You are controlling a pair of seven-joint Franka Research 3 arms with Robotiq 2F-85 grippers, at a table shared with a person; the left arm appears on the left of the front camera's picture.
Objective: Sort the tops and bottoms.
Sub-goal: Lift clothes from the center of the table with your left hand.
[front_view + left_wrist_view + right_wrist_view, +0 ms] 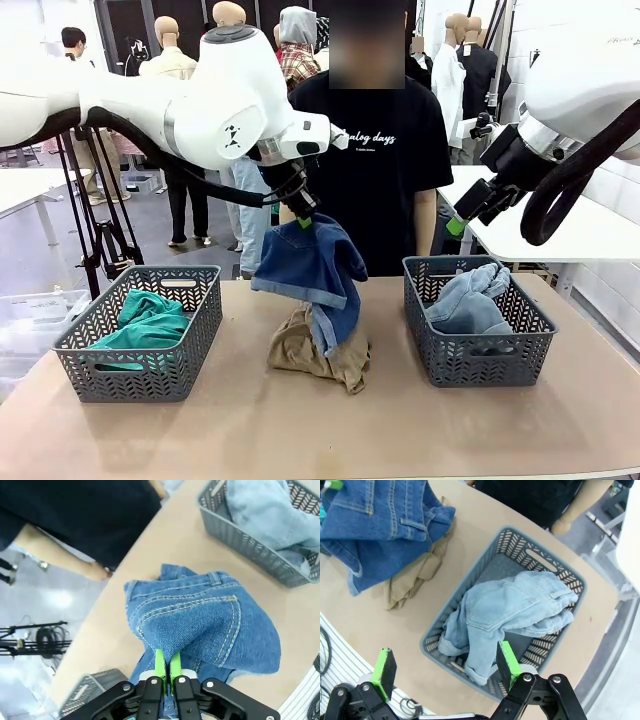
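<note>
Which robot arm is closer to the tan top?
Left. The left end effector grips the darker shorts above the tan top; the right end effector hovers over a basket.

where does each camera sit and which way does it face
Front: fixed between the arms, facing across the table at the person; both arms show.
Left wrist: looking down along the left end effector, shut on the dark shorts.
Right wrist: looking down past the open right end effector at the pale shorts in their basket.
Shared: all three show that basket.
</note>
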